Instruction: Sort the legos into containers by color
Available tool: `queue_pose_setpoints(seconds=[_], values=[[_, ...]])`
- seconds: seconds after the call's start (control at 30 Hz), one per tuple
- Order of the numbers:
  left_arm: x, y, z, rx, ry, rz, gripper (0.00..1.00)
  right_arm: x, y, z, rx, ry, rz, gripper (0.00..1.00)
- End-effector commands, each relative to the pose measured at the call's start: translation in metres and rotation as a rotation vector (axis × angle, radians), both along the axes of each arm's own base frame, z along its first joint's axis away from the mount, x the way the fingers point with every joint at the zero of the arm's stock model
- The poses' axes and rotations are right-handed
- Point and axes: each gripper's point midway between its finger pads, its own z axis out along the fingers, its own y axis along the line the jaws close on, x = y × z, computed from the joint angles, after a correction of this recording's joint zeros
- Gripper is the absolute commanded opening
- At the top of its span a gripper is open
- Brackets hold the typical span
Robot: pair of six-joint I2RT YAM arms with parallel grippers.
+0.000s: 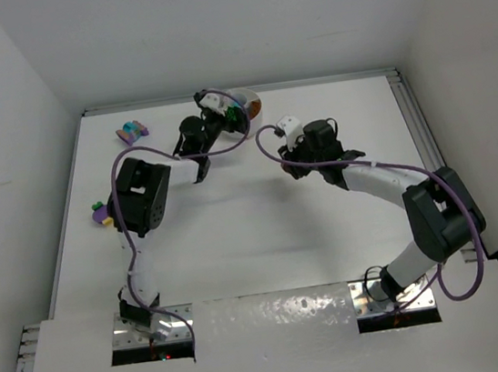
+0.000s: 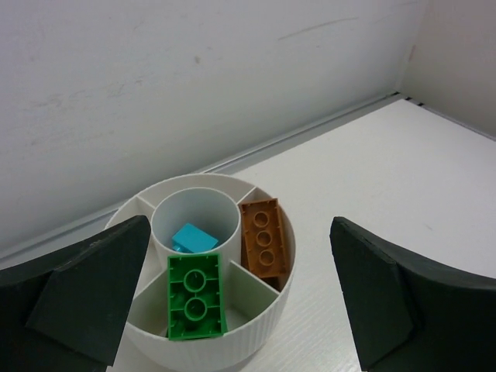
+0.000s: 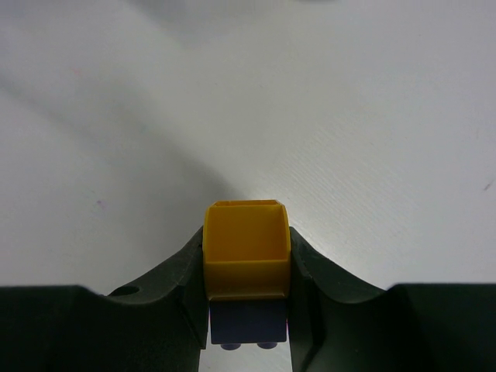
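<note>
The round white dish [image 2: 260, 333] stands by the back wall, directly below my left gripper [image 2: 240, 263], whose jaws are wide open on either side of it and hold nothing. A green lego [image 2: 194, 297] lies tilted in a front section, leaning on the central well. An orange-brown lego [image 2: 263, 236] rests in the right section and a teal one [image 2: 194, 238] in the central well. My right gripper [image 3: 248, 310], above bare table, is shut on a yellow lego [image 3: 246, 248] that is stuck to a dark purple one [image 3: 248, 322].
Loose legos lie in two small clusters: one at the back left [image 1: 132, 131], one by the left table edge [image 1: 101, 214]. The dish [image 1: 255, 103] sits at the table's back edge, with the left gripper [image 1: 229, 115] over it. The right gripper [image 1: 297, 163] hangs mid-table.
</note>
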Motion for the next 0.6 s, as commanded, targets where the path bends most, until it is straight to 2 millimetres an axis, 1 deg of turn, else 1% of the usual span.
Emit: queue_pose_setpoints(seconds=[0.0,0.03,0.07,0.1,0.13,0.17,0.2,0.23,0.27,0.3,0.33,0.37,0.4,0.43,0.47,0.5,0.53,0.57], values=[[-0.005,0.007,0.056,-0.049,-0.043,-0.039,1.00,0.016,0.011,0.050,0.083,-0.110,0.044,0.00],[-0.005,0.007,0.059,-0.049,-0.022,-0.065,1.00,0.012,0.016,0.054,0.116,-0.099,0.086,0.00],[-0.001,0.017,0.068,-0.053,0.014,-0.071,0.98,0.011,0.016,0.060,0.137,-0.107,0.101,0.00],[-0.003,0.020,0.073,-0.045,0.018,-0.104,0.93,0.009,0.018,0.065,0.155,-0.111,0.123,0.00],[-0.018,0.012,0.076,-0.016,0.011,-0.223,0.87,0.004,0.022,0.070,0.179,-0.115,0.167,0.00],[-0.025,0.024,0.089,0.007,-0.018,-0.261,0.71,0.002,0.023,0.075,0.187,-0.124,0.187,0.00],[-0.044,0.026,0.091,0.051,-0.027,-0.378,0.52,-0.001,0.027,0.080,0.180,-0.132,0.237,0.00],[-0.057,0.019,0.088,0.065,-0.029,-0.460,0.52,-0.006,0.028,0.075,0.166,-0.116,0.262,0.00],[-0.066,0.026,0.088,0.112,-0.024,-0.508,0.43,-0.004,0.031,0.080,0.162,-0.119,0.287,0.00],[-0.091,0.020,0.084,0.155,-0.023,-0.654,0.43,-0.007,0.033,0.078,0.152,-0.100,0.307,0.00],[-0.099,0.021,0.092,0.262,-0.135,-0.706,0.43,-0.007,0.036,0.083,0.143,-0.104,0.337,0.00],[-0.119,0.021,0.063,0.285,0.009,-0.779,0.49,-0.008,0.040,0.083,0.138,-0.102,0.356,0.00],[-0.134,0.020,0.060,0.316,-0.004,-0.840,0.55,-0.007,0.043,0.084,0.131,-0.113,0.373,0.00],[-0.145,0.021,0.056,0.401,-0.091,-0.863,0.60,-0.008,0.051,0.088,0.113,-0.148,0.417,0.00],[-0.164,0.019,0.041,0.409,-0.013,-0.902,0.68,-0.008,0.056,0.090,0.104,-0.167,0.433,0.00],[-0.173,0.018,0.030,0.428,0.005,-0.910,0.71,-0.009,0.064,0.093,0.104,-0.188,0.454,0.00],[-0.182,0.015,0.031,0.444,-0.009,-0.926,0.74,-0.005,0.070,0.102,0.115,-0.223,0.466,0.00],[-0.190,0.015,0.025,0.430,0.025,-0.942,0.78,-0.005,0.078,0.104,0.126,-0.233,0.487,0.00]])
